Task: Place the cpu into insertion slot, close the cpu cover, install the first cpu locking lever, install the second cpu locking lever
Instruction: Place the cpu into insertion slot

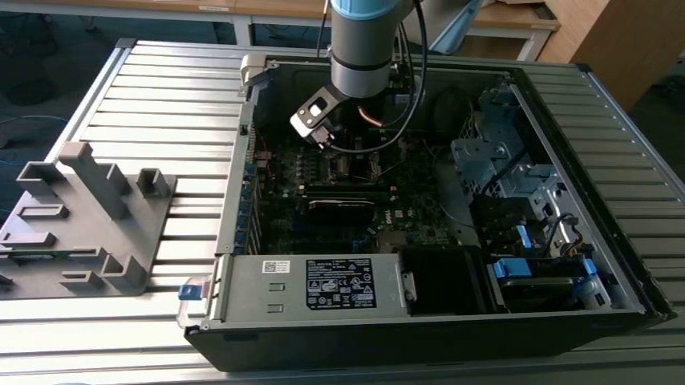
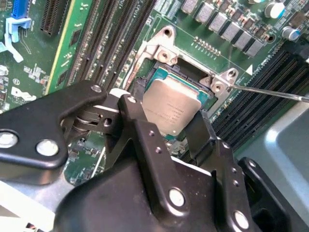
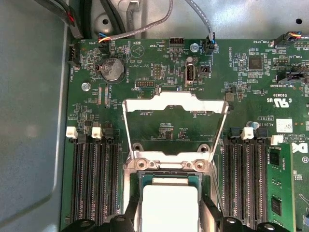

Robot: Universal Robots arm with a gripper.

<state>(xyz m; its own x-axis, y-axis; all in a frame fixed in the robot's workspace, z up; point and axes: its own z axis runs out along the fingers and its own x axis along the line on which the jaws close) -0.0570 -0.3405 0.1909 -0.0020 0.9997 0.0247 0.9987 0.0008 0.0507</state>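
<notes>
The work stands at its first step. In the exterior view the arm (image 1: 364,48) reaches down into the open computer case (image 1: 230,241) and ends over the far middle of the motherboard (image 1: 321,180). The gripper (image 2: 169,118) has its two black fingers (image 2: 140,121) part open around the cpu (image 2: 171,107), one beside each of two opposite edges, so I judge that it is merely straddling the chip rather than holding it. The cpu lies directly over the insertion slot (image 2: 166,73), its pale metal top facing up. A strip of the socket's dark rim and green inner edge shows on the far side of it. Whether the chip is fully seated or a shade above its bed I cannot tell, because the fingers hide the near edges. The cpu cover (image 3: 212,106) is swung up and back on its hinge, with bare board showing through its square window (the banks of long memory slots (image 3: 94,183) run on either side of the socket). The cover has not yet been closed. In the second wrist view a thin metal rod, one locking lever (image 2: 270,91), juts free to the side of the socket and is not hooked down. I cannot make out the other lever. By my reading, seating the chip is nearly done or just done, and the cover and both levers are left.
</notes>
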